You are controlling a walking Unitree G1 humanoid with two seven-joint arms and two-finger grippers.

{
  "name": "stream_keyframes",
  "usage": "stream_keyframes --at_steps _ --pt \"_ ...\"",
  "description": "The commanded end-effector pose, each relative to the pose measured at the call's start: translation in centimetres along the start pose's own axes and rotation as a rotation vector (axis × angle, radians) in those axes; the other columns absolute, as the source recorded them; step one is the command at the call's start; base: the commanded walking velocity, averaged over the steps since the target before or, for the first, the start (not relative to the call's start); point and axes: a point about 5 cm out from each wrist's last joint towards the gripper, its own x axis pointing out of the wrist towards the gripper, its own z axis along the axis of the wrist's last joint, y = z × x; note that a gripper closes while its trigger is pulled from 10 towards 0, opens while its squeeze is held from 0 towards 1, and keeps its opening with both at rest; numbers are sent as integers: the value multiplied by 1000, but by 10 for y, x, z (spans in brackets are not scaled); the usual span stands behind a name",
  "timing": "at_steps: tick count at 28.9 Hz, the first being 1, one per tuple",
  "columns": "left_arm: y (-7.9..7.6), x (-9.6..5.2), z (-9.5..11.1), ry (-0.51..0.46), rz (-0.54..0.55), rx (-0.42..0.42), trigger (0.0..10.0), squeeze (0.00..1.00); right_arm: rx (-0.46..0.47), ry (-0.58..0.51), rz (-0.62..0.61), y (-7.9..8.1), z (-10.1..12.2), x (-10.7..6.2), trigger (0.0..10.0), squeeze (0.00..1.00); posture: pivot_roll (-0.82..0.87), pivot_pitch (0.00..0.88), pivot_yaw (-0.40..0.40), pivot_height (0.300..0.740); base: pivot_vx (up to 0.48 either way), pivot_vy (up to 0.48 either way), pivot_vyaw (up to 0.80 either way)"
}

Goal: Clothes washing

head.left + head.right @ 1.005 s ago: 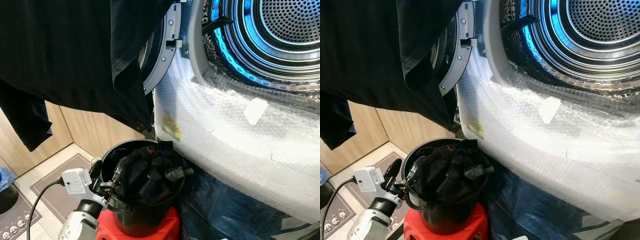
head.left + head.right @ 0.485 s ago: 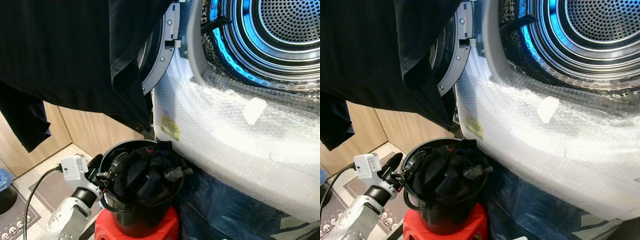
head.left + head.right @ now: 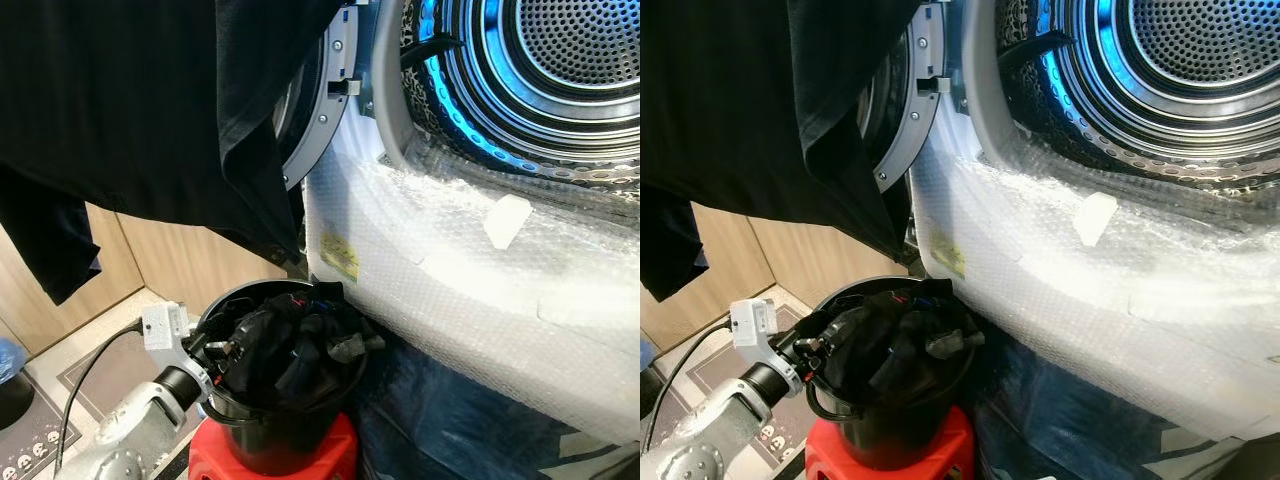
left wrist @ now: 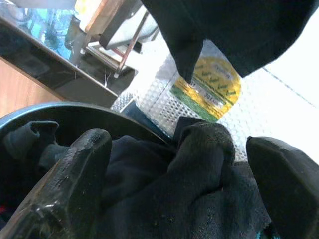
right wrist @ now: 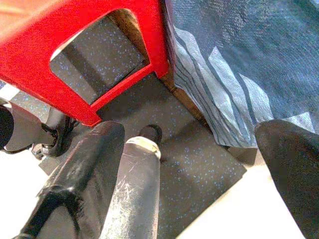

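Note:
A black bucket heaped with dark clothes stands on a red stool in front of the washing machine. The machine's open drum is above and to the right. My left gripper is at the bucket's left rim, with its tips over the clothes. In the left wrist view the left gripper is open, with a dark bundle between its spread fingers. My right gripper hangs open low over the floor beside the red stool.
A large black garment hangs over the open machine door, above the bucket. Bubble wrap with a yellow sticker covers the machine's front. A blue patterned cloth lies below it. A floor mat and wooden cabinets are at the left.
The left arm stayed at the left rim of the bucket, shifting only a little. Its fingers now reach over the rim onto the clothes.

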Motion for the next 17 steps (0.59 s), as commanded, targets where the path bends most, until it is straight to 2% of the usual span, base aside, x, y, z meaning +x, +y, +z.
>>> stream_keyframes --at_steps 1,5,6,7,9,13,14,15,17 --pt "2 1 0 31 -8 -11 10000 0 11 -11 -2 1 2 1 10000 0 81 0 -29 740 0 0 0" --pt "2 1 -2 79 -39 -43 9922 0 13 -13 -2 2 3 1 10000 0 79 0 -28 740 0 0 0" --pt "1 2 -3 102 -49 -67 4392 0 13 -13 -3 2 3 1 10000 0 80 0 -28 740 0 0 0" --pt "2 2 -4 119 -51 -72 3882 0 13 -13 -4 2 3 1 10000 0 80 0 -29 740 0 0 0" --pt "2 4 -6 156 -64 -54 0 0 12 -10 -6 2 3 1 10000 0 81 0 -30 740 0 0 0" --pt "1 7 -4 163 -81 -48 0 0 12 -6 -8 1 2 1 10000 0 78 0 -31 740 0 0 0" --pt "1 8 -3 164 -89 -49 863 0 13 -6 -9 1 1 0 10000 0 78 0 -31 740 0 0 0" --pt "1 8 -3 173 -93 -42 0 0 13 -5 -11 1 1 0 10000 0 74 0 -30 740 0 0 0" --pt "1 8 -3 182 -96 -38 0 0 14 -5 -12 0 1 0 10000 0 74 0 -30 740 0 0 0"
